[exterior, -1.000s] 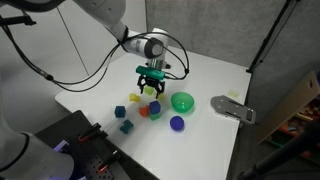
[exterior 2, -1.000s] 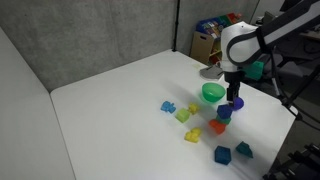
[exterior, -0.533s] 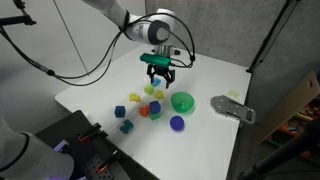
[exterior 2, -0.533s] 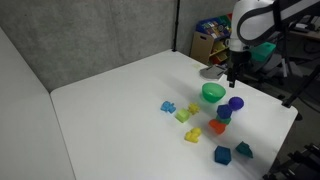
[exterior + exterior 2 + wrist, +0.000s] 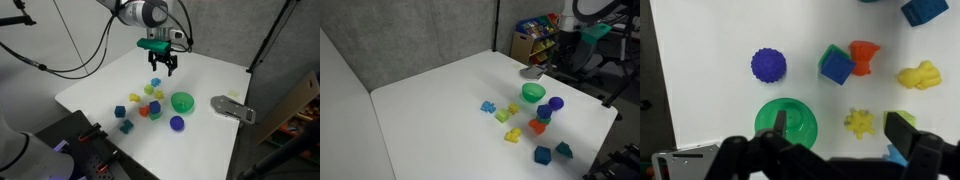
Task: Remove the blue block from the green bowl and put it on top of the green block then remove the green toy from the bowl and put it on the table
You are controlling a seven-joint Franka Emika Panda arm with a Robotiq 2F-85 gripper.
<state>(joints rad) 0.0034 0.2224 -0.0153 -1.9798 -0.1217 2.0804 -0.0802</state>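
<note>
Your claw (image 5: 163, 66), jaws spread and empty, hangs high above the white flat tabletop (image 5: 110, 80), the small dark blue cube (image 5: 838, 62) apparently atop the green block (image 5: 824, 66), and the round bright green plastic bowl (image 5: 805, 112) empty.

Blue block (image 5: 839, 67) atop green block (image 5: 824, 58), outside bowl (image 5: 800, 105)

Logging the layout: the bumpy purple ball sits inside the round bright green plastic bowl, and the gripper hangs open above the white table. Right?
Not quite. The bumpy purple ball lies on the white table beside the round bright green plastic bowl, apart from it, not inside, as the wrist view shows. The gripper does hang open above the table.
</note>
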